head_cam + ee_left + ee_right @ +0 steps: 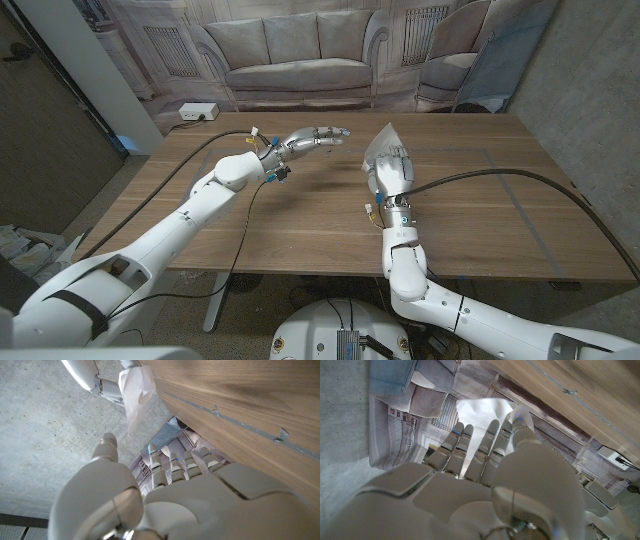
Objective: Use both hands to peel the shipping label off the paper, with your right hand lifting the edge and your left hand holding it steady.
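Paper (381, 146) with the shipping label is up off the table (470, 215), held in my right hand (392, 172) near the middle of the table, sheet sticking up above the fingertips. In the right wrist view the white sheet (482, 410) sits just past the fingers (487, 442), which are close together and nearly straight; the exact pinch point is hidden. The left wrist view catches the same sheet (136, 391) hanging crumpled from that hand.

My left hand (310, 139) hovers above the table, well apart from the paper, fingers stretched out and spread, holding nothing.

Risks, my call: the sheet is held by one hand only, so any pull on the label edge would drag the whole paper instead of separating it. The hold looks shallow, so it could slip and drop to the table. The paper already looks creased; more squeezing may tear it or fold the label onto itself. Bringing the left hand in could knock the sheet loose.

Writing: none readable; I can't tell label from backing, no brand visible.
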Controlling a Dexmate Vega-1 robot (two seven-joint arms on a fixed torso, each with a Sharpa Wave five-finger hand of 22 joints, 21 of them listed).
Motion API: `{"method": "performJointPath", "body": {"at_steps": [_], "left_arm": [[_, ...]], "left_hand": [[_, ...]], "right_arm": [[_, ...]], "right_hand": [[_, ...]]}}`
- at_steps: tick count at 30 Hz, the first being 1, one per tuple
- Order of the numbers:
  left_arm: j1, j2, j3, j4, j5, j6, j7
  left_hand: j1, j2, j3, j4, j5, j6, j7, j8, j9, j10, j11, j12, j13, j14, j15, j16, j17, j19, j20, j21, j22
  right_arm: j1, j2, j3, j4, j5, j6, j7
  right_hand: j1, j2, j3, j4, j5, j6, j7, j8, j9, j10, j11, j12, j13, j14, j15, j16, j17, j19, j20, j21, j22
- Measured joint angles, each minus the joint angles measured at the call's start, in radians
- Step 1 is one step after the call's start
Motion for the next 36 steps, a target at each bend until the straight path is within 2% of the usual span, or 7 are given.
{"method": "performJointPath", "body": {"at_steps": [6, 13, 14, 15, 23, 34, 36], "left_arm": [[0.012, 0.028, 0.010, -0.044, 0.037, -0.001, 0.027], [0.031, 0.046, 0.017, -0.087, 0.043, -0.002, 0.032], [0.037, 0.048, 0.018, -0.095, 0.043, -0.002, 0.032], [0.042, 0.049, 0.018, -0.101, 0.116, -0.030, 0.116], [0.079, 0.058, 0.016, -0.146, 0.179, -0.051, 0.209], [0.124, 0.057, 0.003, -0.190, 0.236, -0.067, 0.337], [0.129, 0.055, 0.001, -0.194, 0.253, -0.067, 0.370]], "left_hand": [[0.034, -0.045, -0.012, -0.012, 0.001, -0.015, 0.002, -0.004, 0.011, -0.015, 0.007, 0.000, 0.009, 0.000, 0.000, 0.000, 0.009, 0.011, 0.004, 0.005, -0.003], [0.079, -0.086, -0.012, -0.012, 0.016, 0.014, 0.041, 0.024, 0.027, -0.020, 0.002, 0.000, 0.023, 0.014, -0.014, 0.007, 0.023, 0.031, -0.006, 0.016, 0.000], [0.090, -0.080, -0.012, -0.012, 0.017, 0.023, 0.043, 0.029, 0.030, -0.020, 0.002, 0.004, 0.024, 0.019, -0.019, 0.008, 0.027, 0.037, -0.011, 0.019, 0.000], [0.107, -0.081, -0.012, -0.012, 0.023, 0.030, 0.039, 0.036, 0.033, -0.019, 0.001, 0.009, 0.027, 0.024, -0.024, 0.012, 0.030, 0.043, -0.017, 0.020, 0.003], [0.199, -0.045, 0.004, 0.004, 0.030, 0.160, 0.014, 0.119, 0.062, 0.050, -0.045, 0.059, 0.053, 0.077, -0.055, 0.043, 0.071, 0.094, -0.036, 0.059, 0.014], [0.238, -0.006, 0.015, 0.015, 0.019, 0.250, 0.020, 0.181, 0.079, 0.113, -0.078, 0.098, 0.069, 0.115, -0.075, 0.062, 0.105, 0.119, -0.043, 0.085, 0.023], [0.250, -0.013, 0.015, 0.015, 0.015, 0.267, 0.024, 0.193, 0.083, 0.124, -0.081, 0.106, 0.071, 0.130, -0.079, 0.066, 0.110, 0.126, -0.043, 0.090, 0.023]], "right_arm": [[0.008, 0.012, 0.011, 0.014, 0.006, 0.001, -0.015], [0.011, 0.015, 0.014, 0.018, 0.001, -0.013, -0.034], [0.011, 0.015, 0.014, 0.018, -0.002, -0.016, -0.034], [0.025, 0.036, 0.016, 0.039, -0.006, -0.021, -0.036], [0.045, 0.065, 0.004, 0.066, -0.036, -0.082, -0.015], [0.095, 0.133, -0.048, 0.130, -0.080, -0.229, 0.090], [0.099, 0.140, -0.052, 0.136, -0.080, -0.244, 0.095]], "right_hand": [[0.000, 0.000, -0.001, 0.001, 0.000, 0.000, 0.000, 0.002, 0.000, 0.000, 0.000, 0.000, 0.000, 0.000, 0.000, 0.000, 0.000, 0.000, 0.000, 0.006, 0.000], [0.000, 0.000, -0.001, 0.001, 0.004, 0.000, 0.000, 0.002, -0.004, 0.003, 0.003, 0.000, 0.000, 0.000, 0.000, 0.000, 0.000, 0.000, 0.000, 0.006, 0.000], [0.000, 0.000, -0.001, 0.001, 0.004, 0.000, 0.000, 0.002, -0.004, 0.003, 0.003, 0.000, 0.000, 0.000, 0.000, 0.000, 0.000, 0.000, 0.000, 0.006, 0.000], [0.000, 0.000, -0.001, 0.001, 0.004, 0.000, 0.000, 0.002, -0.004, 0.003, 0.003, 0.000, 0.000, 0.000, 0.000, 0.000, 0.000, 0.000, 0.000, 0.006, 0.000], [0.005, 0.000, -0.005, 0.005, 0.003, 0.006, 0.006, 0.005, -0.007, 0.009, 0.001, 0.000, 0.000, 0.000, 0.000, -0.004, 0.000, -0.003, 0.002, 0.012, 0.000], [0.005, 0.000, -0.009, 0.009, 0.003, 0.004, 0.008, 0.010, -0.006, 0.009, 0.001, -0.008, 0.000, 0.000, 0.000, -0.008, -0.005, -0.024, 0.002, 0.012, 0.000], [0.005, 0.000, -0.010, 0.010, 0.003, 0.004, 0.008, 0.010, -0.005, 0.009, 0.002, -0.008, 0.000, 0.000, 0.000, -0.008, -0.005, -0.033, 0.003, 0.012, 0.000]]}}
